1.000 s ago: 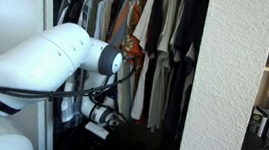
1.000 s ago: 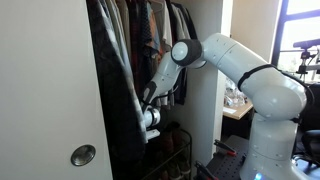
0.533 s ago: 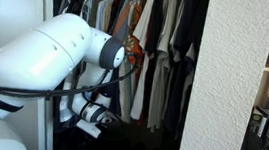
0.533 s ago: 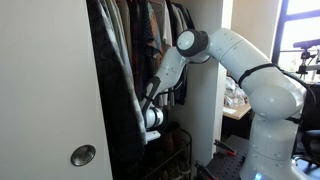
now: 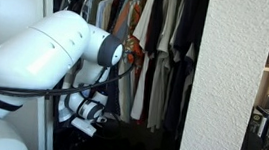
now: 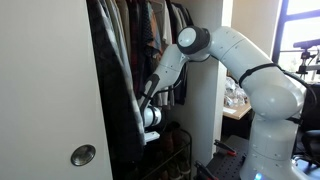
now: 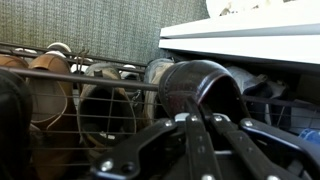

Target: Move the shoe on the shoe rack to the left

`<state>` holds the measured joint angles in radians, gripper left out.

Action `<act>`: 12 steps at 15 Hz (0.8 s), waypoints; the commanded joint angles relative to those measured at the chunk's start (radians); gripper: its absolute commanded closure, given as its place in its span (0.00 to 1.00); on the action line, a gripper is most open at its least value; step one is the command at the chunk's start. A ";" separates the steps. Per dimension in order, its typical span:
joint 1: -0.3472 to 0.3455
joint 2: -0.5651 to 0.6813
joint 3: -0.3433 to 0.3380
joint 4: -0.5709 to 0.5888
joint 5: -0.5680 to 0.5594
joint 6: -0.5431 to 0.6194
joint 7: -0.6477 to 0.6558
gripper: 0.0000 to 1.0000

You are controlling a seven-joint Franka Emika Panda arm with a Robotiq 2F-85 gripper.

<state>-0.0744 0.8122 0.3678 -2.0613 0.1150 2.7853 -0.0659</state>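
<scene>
In the wrist view a dark rounded shoe (image 7: 200, 88) is held over the wire shoe rack (image 7: 100, 81), in my gripper (image 7: 195, 120). The two black fingers are drawn together on the shoe's near rim. In both exterior views the arm reaches low into the closet. The gripper (image 5: 102, 123) is down in the dark under the hanging clothes, and in an exterior view the white wrist (image 6: 150, 118) shows while the fingers are hidden behind a dark garment.
A tan shoe (image 7: 48, 82) and a grey shoe (image 7: 105, 100) lie on the rack left of the dark shoe. A white shelf edge (image 7: 250, 40) runs above on the right. Hanging clothes (image 5: 157, 47) crowd the arm. A closet wall (image 5: 229, 85) stands close by.
The wrist and gripper have shifted sideways and slightly up inside the closet, toward the left in the exterior view from the clothes' front. The elbow has swung with them.
</scene>
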 commanded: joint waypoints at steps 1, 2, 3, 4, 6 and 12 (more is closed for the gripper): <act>0.055 -0.031 -0.014 0.040 0.049 -0.079 0.041 0.99; 0.068 -0.022 -0.018 0.058 0.055 -0.088 0.052 0.99; 0.084 -0.014 -0.026 0.076 0.063 -0.097 0.064 0.99; 0.106 -0.008 -0.040 0.093 0.067 -0.098 0.084 0.99; 0.142 0.009 -0.067 0.126 0.070 -0.104 0.124 0.99; 0.212 0.056 -0.122 0.194 0.101 -0.118 0.243 0.99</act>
<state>0.1074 0.8629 0.2589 -1.9131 0.1752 2.7110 0.1289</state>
